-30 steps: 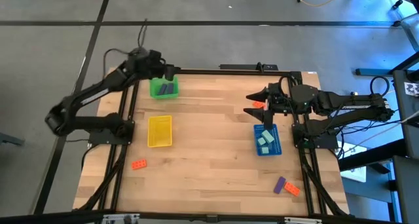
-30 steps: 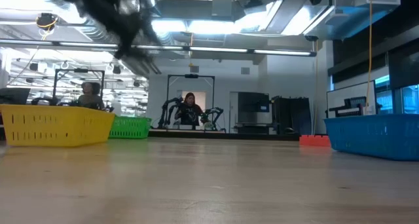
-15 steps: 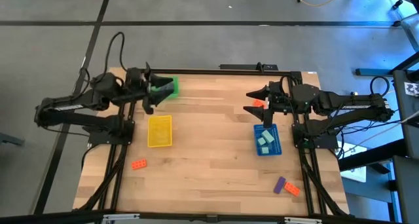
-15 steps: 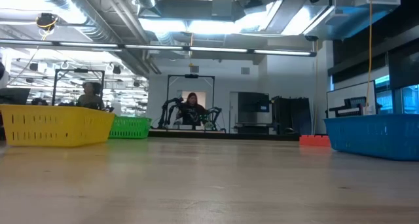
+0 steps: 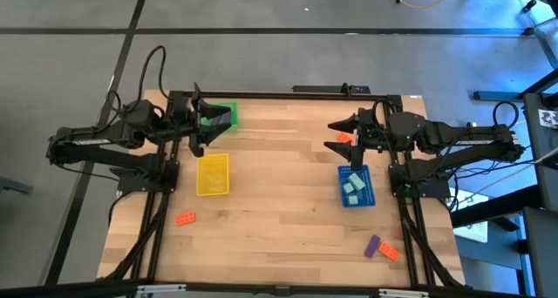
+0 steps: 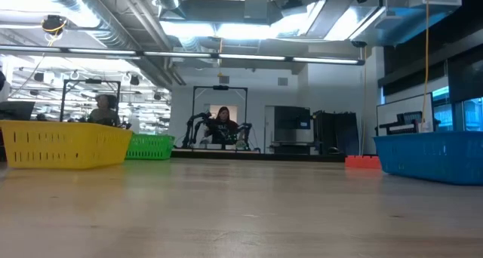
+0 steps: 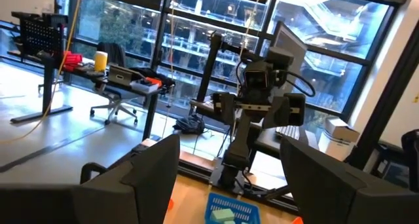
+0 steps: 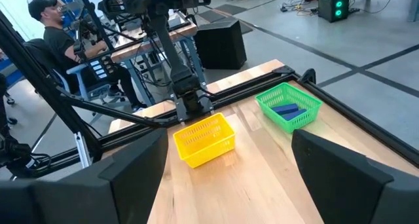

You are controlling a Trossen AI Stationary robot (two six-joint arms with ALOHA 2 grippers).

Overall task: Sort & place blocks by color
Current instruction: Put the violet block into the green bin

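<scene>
Blocks scattered: orange-red block [image 5: 185, 218] near table's [image 5: 279, 211] left edge; purple block [image 5: 372, 245] touching another orange-red block [image 5: 390, 253] by near right corner; one more orange-red block [image 5: 345, 138] under right gripper [image 5: 335, 135]. Teal blocks [image 5: 354, 186] in blue tray [image 5: 356, 199]. Left gripper [image 5: 197, 117] beside green tray [image 5: 223, 111], above yellow tray [image 5: 213, 175]. Both grippers' jaws spread, empty.

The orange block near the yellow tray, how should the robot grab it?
Probably straight down from above. The orange block lies flat and alone on the table, apart from the yellow tray, with free wood all around. It looks longer than wide, so the fingers best close across its narrow middle. The left hand is the nearer one.
</scene>
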